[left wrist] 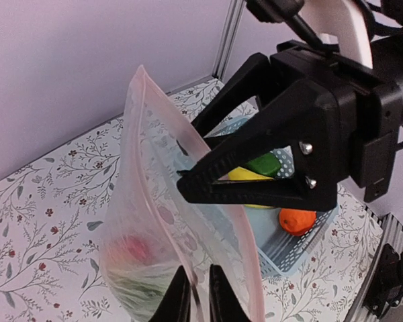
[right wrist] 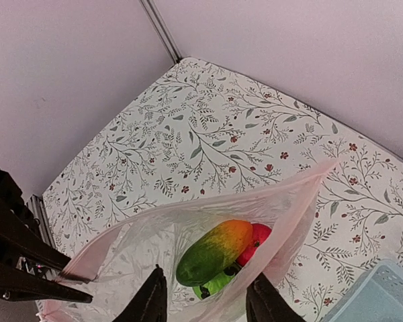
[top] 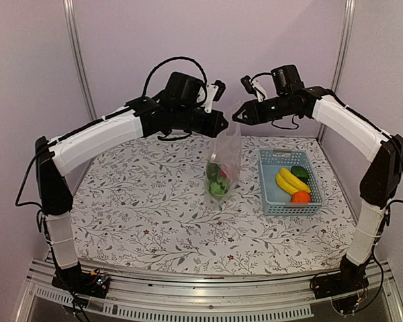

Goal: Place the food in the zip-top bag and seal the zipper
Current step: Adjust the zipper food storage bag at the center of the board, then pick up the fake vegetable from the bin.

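Top external view: the bag (top: 227, 151) stands upright over the table (top: 141, 215), mouth up between my left gripper (top: 220, 126) and right gripper (top: 238, 115), so that the toy food (top: 218, 182) settles to its bottom. Bananas (top: 292, 180) and an orange (top: 300, 196) lie in the basket (top: 263, 182) just beside it, so I judge filling unfinished and sealing not begun. Left wrist view adds what the overhead hides: my left fingers (left wrist: 181, 298) stand narrow with the bag's edge between them, which I read as a pinch carrying the bag, while the right gripper reaches to the zipper (left wrist: 166, 100) from the far side. Right wrist view alone looks into the mouth: a green-and-orange fruit (right wrist: 213, 251) and a red piece (right wrist: 256, 240) lie inside, and my right fingers (right wrist: 151, 298) stand apart, gripping nothing that I can see.
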Tool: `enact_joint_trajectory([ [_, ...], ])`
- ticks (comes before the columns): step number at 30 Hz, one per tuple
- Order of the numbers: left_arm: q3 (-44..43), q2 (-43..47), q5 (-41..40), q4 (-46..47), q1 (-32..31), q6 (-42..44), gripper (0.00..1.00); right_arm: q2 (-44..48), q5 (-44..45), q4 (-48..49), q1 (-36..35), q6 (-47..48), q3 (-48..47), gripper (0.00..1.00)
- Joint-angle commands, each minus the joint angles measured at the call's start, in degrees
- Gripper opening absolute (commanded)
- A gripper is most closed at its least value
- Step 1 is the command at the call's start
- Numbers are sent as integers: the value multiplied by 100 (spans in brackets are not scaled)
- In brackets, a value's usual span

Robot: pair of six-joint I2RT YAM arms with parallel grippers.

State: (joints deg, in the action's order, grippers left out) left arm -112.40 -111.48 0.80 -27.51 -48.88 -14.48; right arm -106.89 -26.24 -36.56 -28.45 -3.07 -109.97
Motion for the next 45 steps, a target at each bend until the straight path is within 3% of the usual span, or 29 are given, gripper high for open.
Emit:
enact_joint_trajectory([
  [1,-152,-185,-430,-394,-153,120,10,-13,26,-220,-23,-219,82,30],
  [6,-728,-450,-1199,-1187,-184,-236,24,108,-28,-220,-24,-259,160,0],
  [8,-971,-550,-1623,-1507,-201,-327,24,199,-41,-217,-22,-290,154,0],
  [18,-1206,-440,-2438,-1812,-236,-395,0,488,290,-208,-21,-446,190,0],
  [23,-1244,-485,-2563,-1790,-218,-202,0,389,-392,-151,-21,-469,-6,0],
  [24,-1254,-476,-2618,-1780,-190,-141,0,356,-716,-147,-25,-396,-66,3],
  [27,-1247,-418,-2797,-1767,-13,68,0,259,-1185,-159,-16,-235,-296,36],
  [29,-1243,-343,-3006,-1767,194,299,0,289,-1254,-194,12,-76,-476,51],
  [34,-1344,-130,-3548,-1719,527,1127,0,501,-1608,-248,516,49,-505,57],
  [38,-1136,114,-3440,-1527,602,1678,0,712,-1617,-266,1039,198,-111,58],
  [45,-163,175,-2693,-1433,587,1344,0,1007,-1004,-291,1310,1113,1033,61],
])
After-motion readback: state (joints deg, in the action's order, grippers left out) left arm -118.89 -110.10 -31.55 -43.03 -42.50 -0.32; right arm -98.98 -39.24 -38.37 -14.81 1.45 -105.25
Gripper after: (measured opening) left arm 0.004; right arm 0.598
